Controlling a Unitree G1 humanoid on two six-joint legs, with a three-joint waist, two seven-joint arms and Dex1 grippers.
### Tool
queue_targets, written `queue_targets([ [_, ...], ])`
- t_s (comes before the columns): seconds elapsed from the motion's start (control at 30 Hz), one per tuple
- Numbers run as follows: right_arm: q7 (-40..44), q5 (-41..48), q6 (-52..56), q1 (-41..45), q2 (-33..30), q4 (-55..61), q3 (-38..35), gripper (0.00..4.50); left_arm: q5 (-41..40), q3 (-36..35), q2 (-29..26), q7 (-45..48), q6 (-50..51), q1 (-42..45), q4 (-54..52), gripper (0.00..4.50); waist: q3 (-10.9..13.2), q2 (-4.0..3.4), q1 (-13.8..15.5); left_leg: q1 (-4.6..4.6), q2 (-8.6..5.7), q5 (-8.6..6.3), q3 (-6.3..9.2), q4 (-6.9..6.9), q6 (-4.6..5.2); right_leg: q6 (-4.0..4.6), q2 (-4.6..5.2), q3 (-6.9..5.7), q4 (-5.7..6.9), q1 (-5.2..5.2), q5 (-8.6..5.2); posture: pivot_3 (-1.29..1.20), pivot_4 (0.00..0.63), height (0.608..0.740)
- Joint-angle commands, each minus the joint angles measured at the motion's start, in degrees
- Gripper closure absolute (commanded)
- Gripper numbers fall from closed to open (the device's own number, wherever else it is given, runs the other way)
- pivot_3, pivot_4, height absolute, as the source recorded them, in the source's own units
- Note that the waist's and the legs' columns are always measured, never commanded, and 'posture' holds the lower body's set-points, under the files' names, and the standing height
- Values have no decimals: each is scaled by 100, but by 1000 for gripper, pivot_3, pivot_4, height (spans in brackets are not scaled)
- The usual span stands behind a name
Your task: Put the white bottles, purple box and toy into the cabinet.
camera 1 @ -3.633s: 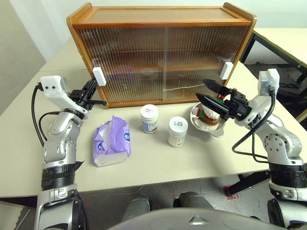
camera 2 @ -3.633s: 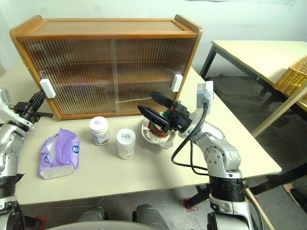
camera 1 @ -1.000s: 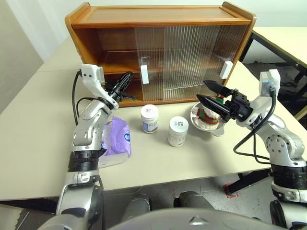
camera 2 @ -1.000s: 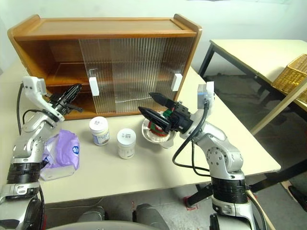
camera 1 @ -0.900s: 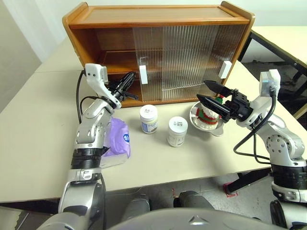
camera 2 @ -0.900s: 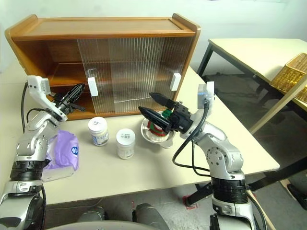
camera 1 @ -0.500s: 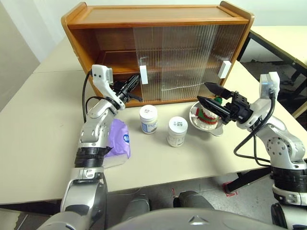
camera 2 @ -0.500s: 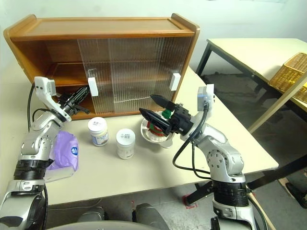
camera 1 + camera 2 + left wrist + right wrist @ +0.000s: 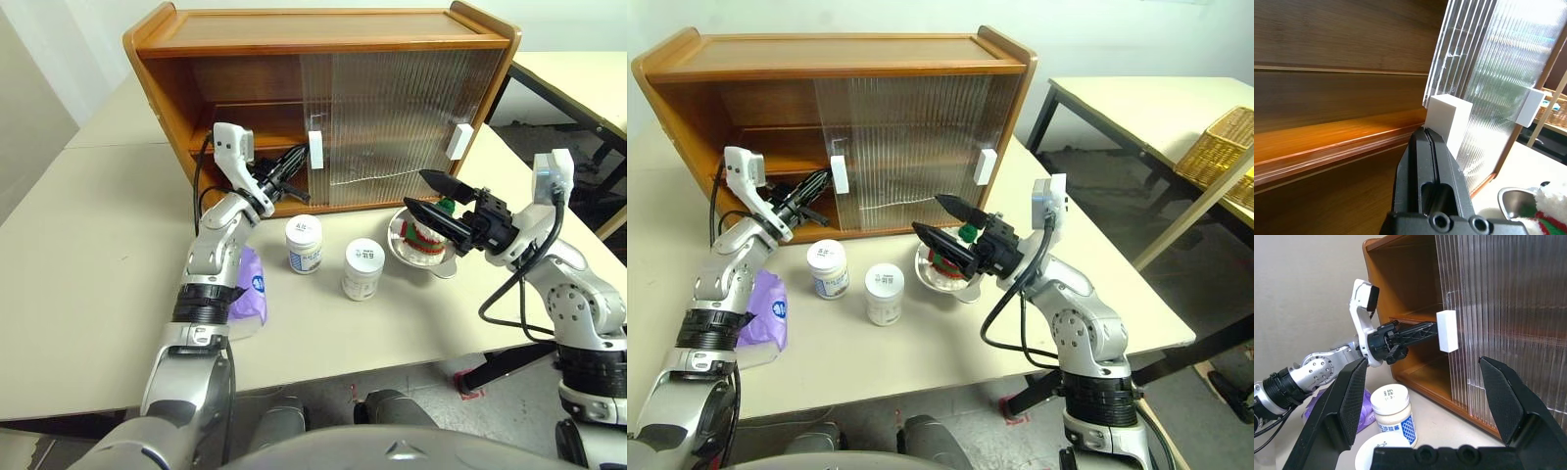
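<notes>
A: Where are the task's things standing?

B: Two white bottles on the table in front of the cabinet (image 9: 323, 39): left bottle (image 9: 305, 243) just before the lower front edge, right bottle (image 9: 363, 267) a bit nearer and apart from it. Purple box (image 9: 247, 294) lying left of the bottles, partly hidden behind the left forearm. Toy (image 9: 427, 231) sitting in a steel bowl (image 9: 404, 247) to the right of the bottles, close under the right gripper.

A: And the cabinet front?

B: Left door (image 9: 884, 147) pushed toward the middle, overlapping the right door (image 9: 431, 98). Left part of the cabinet open, with the middle shelf (image 9: 774, 147) and the bottom board visible inside. Left door handle (image 9: 315, 152) at the door's free edge; right door handle (image 9: 458, 141) near the right post.

A: Grippers?

B: Left gripper (image 9: 294, 159) pressed together, tips against the left side of the left door handle; seen in the left wrist view, black fingers (image 9: 1425, 152) touching the white block. Right gripper (image 9: 423, 192) spread wide, hanging above the bowl, holding nothing.

A: Free room?

B: Open strip of table (image 9: 88, 255) between the bottles and the cabinet's lower edge, leading to the open left compartment. Wide bare tabletop on the left side and toward the near edge.
</notes>
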State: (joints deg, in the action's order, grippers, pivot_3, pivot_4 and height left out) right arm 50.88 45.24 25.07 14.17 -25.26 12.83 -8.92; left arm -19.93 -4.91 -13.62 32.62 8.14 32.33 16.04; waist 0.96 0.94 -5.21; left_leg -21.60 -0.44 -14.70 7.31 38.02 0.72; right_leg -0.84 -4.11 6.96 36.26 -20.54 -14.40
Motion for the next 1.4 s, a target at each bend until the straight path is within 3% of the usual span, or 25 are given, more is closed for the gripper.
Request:
queue_targets([
  [0.03,-25,6,-12,-36,-53,43,-98,0,108,118,76,70,-96,142,166,4459,0,0,-8,0,0,0,0,1,0,-1,0,0,-1,1,0,-196,7,740],
  [0.47,-25,5,19,28,-65,10,-68,0,85,21,50,50,-223,177,215,4459,0,0,-32,-5,-2,2,-1,10,4,-10,0,1,-1,0,6,-175,10,740],
  [0.93,177,-72,17,308,0,-331,139,0,-592,-691,-723,-217,778,-1221,-2129,4459,1,-6,32,-1,-4,3,-4,7,4,27,-4,2,-1,-1,-15,-100,19,740],
  [1.17,396,-128,26,536,13,-645,243,0,-1258,-1425,-1118,-404,1409,-2405,-3470,2188,4,-10,150,0,4,1,-4,-1,-1,57,-3,3,2,-6,-21,-40,26,740],
  [1.37,536,-199,-17,688,89,-868,328,0,-1540,-1842,-1134,-252,1339,-3371,-3691,53,5,-22,277,9,15,2,-2,-14,-12,120,-6,1,7,-13,-3,-16,26,740],
  [1.4,557,-212,-27,716,102,-906,350,0,-1521,-1886,-1142,-169,1262,-3585,-3691,19,6,-24,292,9,17,-1,-2,-15,-17,127,-7,1,8,-15,-3,-5,27,740],
])
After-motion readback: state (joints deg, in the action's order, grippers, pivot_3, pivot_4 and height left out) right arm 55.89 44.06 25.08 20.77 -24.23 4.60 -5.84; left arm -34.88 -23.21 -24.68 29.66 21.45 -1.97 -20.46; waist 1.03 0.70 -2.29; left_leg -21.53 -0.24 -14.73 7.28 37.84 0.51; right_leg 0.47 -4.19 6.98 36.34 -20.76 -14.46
